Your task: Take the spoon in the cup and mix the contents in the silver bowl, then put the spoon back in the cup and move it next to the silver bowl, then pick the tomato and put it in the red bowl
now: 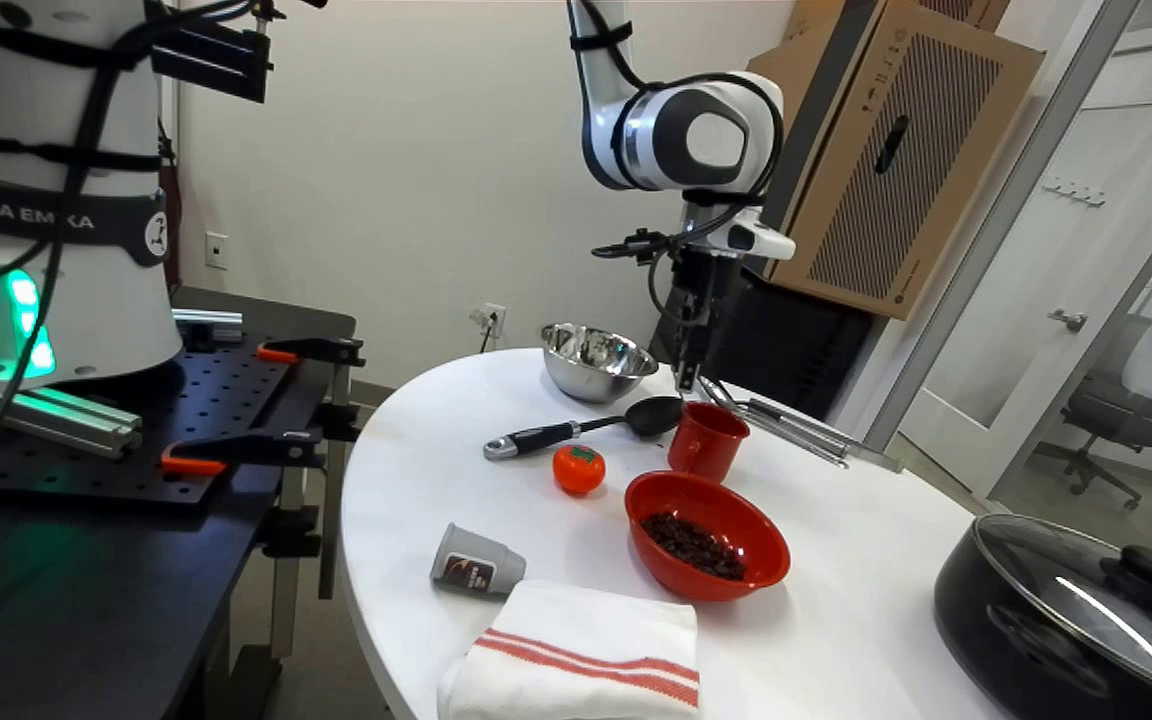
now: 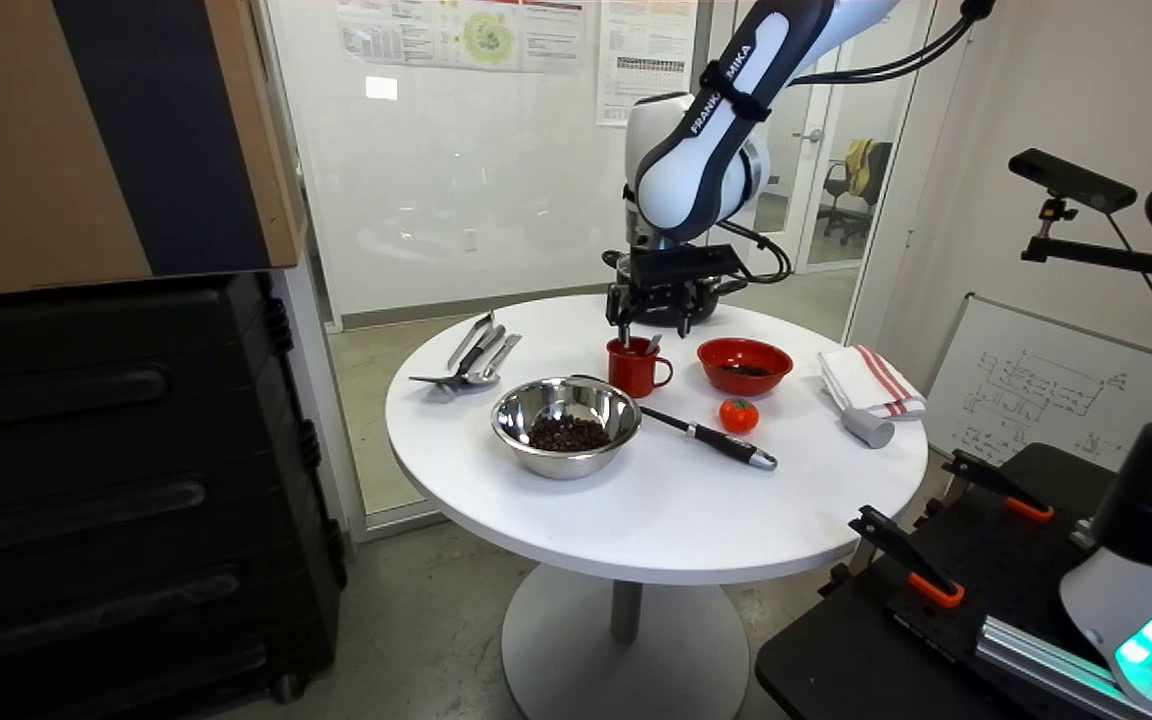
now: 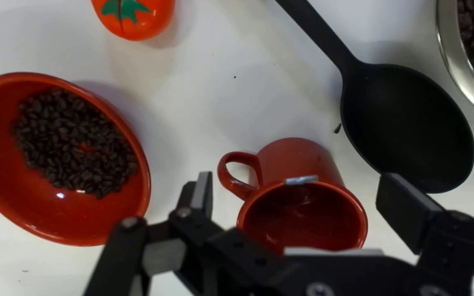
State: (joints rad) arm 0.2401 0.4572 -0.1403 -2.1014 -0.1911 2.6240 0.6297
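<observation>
A pale wall [image 1: 406,170] and a large cardboard box [image 1: 916,160] stand behind a round white surface [image 1: 416,470] in an exterior view, with the robot's base [image 1: 101,310] on a separate black bench [image 1: 66,580] beyond the left edge. The end effector [image 3: 296,189] is released, its two fingers [image 3: 401,205] spread well apart above the cup [image 3: 298,160]. The cup stands upright, away from the edges, its handle turned towards the red bowl [image 3: 10,185]. Of the spoon [image 2: 654,343], only a thin grey end shows above the cup's rim, between the fingers and clear of both. The silver bowl [image 1: 586,380] sits close to the far edge in an exterior view; it and the red bowl both contain dark beans. The tomato [image 1: 578,472] rests near the black serving spoon [image 3: 405,127], apart from the red bowl. That serving spoon's head lies between the cup and the silver bowl, its handle pointing towards the edge nearest the robot's base. By the left edge in an exterior view are several utensils [image 2: 481,358]. A small grey tumbler [image 1: 476,560] lies on its side just beside a folded towel [image 1: 576,640] with red stripes. A lidded black pot [image 1: 1026,630] stands towards the right edge in an exterior view.
</observation>
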